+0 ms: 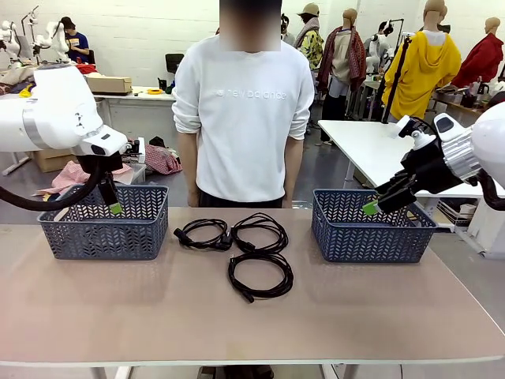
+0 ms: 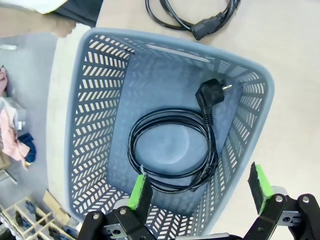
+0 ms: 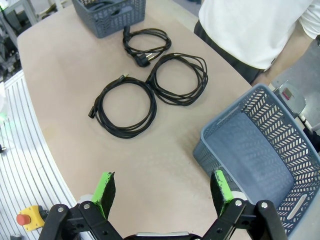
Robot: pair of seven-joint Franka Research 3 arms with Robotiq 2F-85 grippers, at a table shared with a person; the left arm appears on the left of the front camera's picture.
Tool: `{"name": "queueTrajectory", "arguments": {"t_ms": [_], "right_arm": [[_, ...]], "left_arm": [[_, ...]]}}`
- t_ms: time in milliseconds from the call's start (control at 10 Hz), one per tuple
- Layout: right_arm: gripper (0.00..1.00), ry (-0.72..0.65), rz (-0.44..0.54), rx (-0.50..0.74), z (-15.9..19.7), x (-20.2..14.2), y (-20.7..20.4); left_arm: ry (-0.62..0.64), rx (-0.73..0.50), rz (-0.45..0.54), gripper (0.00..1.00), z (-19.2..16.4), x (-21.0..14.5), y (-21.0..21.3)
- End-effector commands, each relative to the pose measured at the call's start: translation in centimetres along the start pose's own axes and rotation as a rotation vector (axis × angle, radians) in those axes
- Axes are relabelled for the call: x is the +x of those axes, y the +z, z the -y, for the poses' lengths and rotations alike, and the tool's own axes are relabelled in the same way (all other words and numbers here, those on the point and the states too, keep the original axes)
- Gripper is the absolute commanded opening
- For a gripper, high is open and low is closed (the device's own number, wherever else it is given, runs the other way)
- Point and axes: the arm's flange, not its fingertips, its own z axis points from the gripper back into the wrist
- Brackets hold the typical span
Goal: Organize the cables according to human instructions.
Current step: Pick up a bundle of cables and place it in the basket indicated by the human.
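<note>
Tabletop: beige table (image 1: pixel 95 316) lies bare from the left basket (image 1: pixel 102 223) forward to the near edge. The basket's back wall stands at the far edge.
Open room: a bare strip separates the left basket from the loose cords to its right, with wider bare top on their near side.
Left basket contents: one coiled power cord (image 2: pixel 172 150) lies flat on the floor, its plug (image 2: pixel 210 95) beside a side wall.
Loose cords: the first cord (image 1: pixel 201 233), closest to the left basket, touches the second cord (image 1: pixel 259 230). The third cord (image 1: pixel 260 276) lies just beside the second, toward the near edge.
Right basket (image 1: pixel 371 229): sits beyond the cords from the left basket, along the same far edge. Its grey-blue floor shows bare.
Left gripper (image 2: pixel 199 182): hangs over the left basket, jaws spread wide, nothing between the green pads (image 2: pixel 140 192).
Right gripper (image 3: pixel 162 182): hangs high by the right basket's near wall, jaws wide, gripping nothing.
Person (image 1: pixel 243 118): stands behind the far edge, right of the left basket.
</note>
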Motion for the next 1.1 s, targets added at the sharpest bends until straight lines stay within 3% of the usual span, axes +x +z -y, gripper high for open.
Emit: {"name": "queueTrajectory", "arguments": {"t_ms": [0, 200, 500, 1000], "right_arm": [[1.00, 0.011, 0.017, 0.014, 0.2, 0.0, -0.1], [1.00, 0.011, 0.017, 0.014, 0.2, 0.0, -0.1], [1.00, 0.011, 0.017, 0.014, 0.2, 0.0, -0.1], [1.00, 0.011, 0.017, 0.014, 0.2, 0.0, -0.1]], "left_arm": [[-0.010, 0.004, -0.009, 1.00, -0.1, -0.1, 0.0], [0.034, -0.013, 0.058, 1.00, 1.3, 0.6, 0.7], [0.045, -0.017, 0.166, 1.00, 7.1, 2.6, 3.3], [0.039, -0.066, 0.231, 1.00, 15.0, 2.4, 4.9]]}}
